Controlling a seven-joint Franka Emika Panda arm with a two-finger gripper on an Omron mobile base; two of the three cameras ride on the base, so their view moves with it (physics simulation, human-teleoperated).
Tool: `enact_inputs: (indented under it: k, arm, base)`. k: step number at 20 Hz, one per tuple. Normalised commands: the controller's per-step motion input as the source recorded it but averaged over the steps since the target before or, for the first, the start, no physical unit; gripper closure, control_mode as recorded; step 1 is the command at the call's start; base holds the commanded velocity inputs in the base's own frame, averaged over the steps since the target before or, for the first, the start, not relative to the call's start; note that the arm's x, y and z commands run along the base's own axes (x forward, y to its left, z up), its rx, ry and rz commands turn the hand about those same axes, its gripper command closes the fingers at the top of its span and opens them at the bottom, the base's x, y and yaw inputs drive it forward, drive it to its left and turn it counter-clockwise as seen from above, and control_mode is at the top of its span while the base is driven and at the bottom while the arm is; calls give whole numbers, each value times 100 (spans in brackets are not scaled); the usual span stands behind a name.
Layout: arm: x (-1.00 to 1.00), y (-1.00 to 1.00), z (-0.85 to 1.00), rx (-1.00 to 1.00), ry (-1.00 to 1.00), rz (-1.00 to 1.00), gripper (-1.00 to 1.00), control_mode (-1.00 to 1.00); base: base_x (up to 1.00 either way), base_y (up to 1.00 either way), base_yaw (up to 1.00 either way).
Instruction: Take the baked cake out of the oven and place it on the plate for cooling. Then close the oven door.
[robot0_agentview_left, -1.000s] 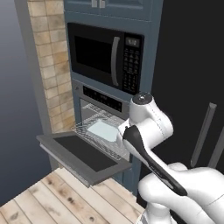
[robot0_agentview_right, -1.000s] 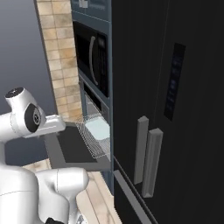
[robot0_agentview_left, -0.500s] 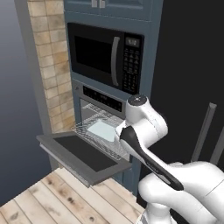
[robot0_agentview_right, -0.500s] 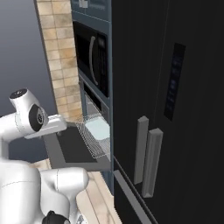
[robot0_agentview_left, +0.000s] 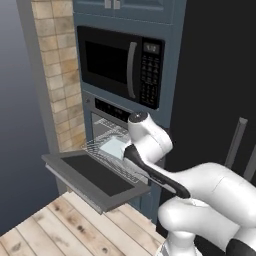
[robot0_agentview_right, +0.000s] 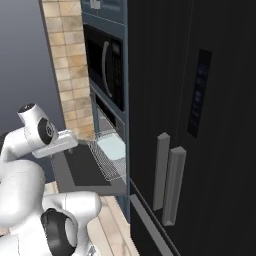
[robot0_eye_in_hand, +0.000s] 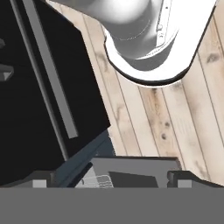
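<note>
The oven (robot0_agentview_left: 111, 108) stands open under the microwave. Its door (robot0_agentview_left: 95, 176) lies flat, dark glass up. A wire rack (robot0_agentview_left: 102, 150) is pulled out over the door and carries a pale rectangular tray (robot0_agentview_left: 115, 148). From the right base view the same oven door (robot0_agentview_right: 75, 167) and tray (robot0_agentview_right: 111, 146) show beside my arm. The cake and the plate are out of view. My gripper (robot0_eye_in_hand: 114, 179) is open, its tips wide apart with nothing between them. Its camera looks down at the floor, with a corner of the oven door (robot0_eye_in_hand: 135, 167) at the bottom edge.
A black microwave (robot0_agentview_left: 120, 65) sits above the oven, and a brick column (robot0_agentview_left: 55, 75) stands to its left. A tall black fridge (robot0_agentview_right: 200, 125) with grey handles (robot0_agentview_right: 167, 182) flanks the right. Wooden floor (robot0_agentview_left: 55, 225) lies below the door. My white arm (robot0_agentview_left: 150, 145) rises close in front of the oven.
My arm's upper joint has swung left, closer to the oven front. The oven door, rack and tray have not moved, and the gripper stays open.
</note>
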Motion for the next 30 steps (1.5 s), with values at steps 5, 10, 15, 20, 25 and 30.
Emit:
enact_inputs:
  k: [5,10,15,20,25,30]
  arm:
    - [64,5,-34,-6,13,0,100,-100]
    - [42,1,-26,-1,12,0,100,-100]
    - [15,0,-21,0,8,0,100,-100]
    - [2,1,-50,0,1,0,100,-100]
    - [6,0,-44,0,0,0,100,-100]
    - [11,1,-17,0,0,0,100,-100]
  base:
    - [0,0,0]
    - [0,0,0]
    - [0,0,0]
    - [0,0,0]
    - [0,0,0]
    - [0,0,0]
